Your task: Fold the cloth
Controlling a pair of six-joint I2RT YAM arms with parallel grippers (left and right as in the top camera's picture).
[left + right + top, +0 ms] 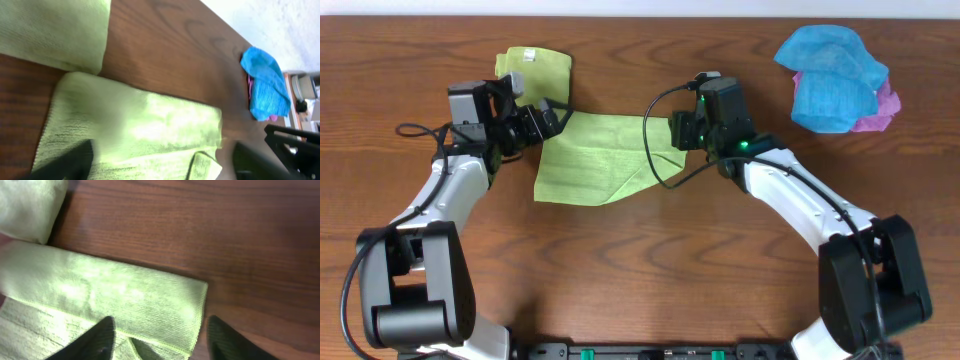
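Note:
A lime-green cloth (600,155) lies half folded on the wooden table, its top edge doubled over. It shows in the left wrist view (150,130) and the right wrist view (120,300). My left gripper (552,120) is open over the cloth's upper left corner (160,160). My right gripper (682,132) is open over the cloth's upper right corner (160,340), one finger above the cloth and one above bare wood. Neither holds anything.
A second green cloth (535,68), folded, lies behind the left gripper (55,30). A blue cloth (830,75) on a pink one (878,110) sits at the back right. Cables run along both arms.

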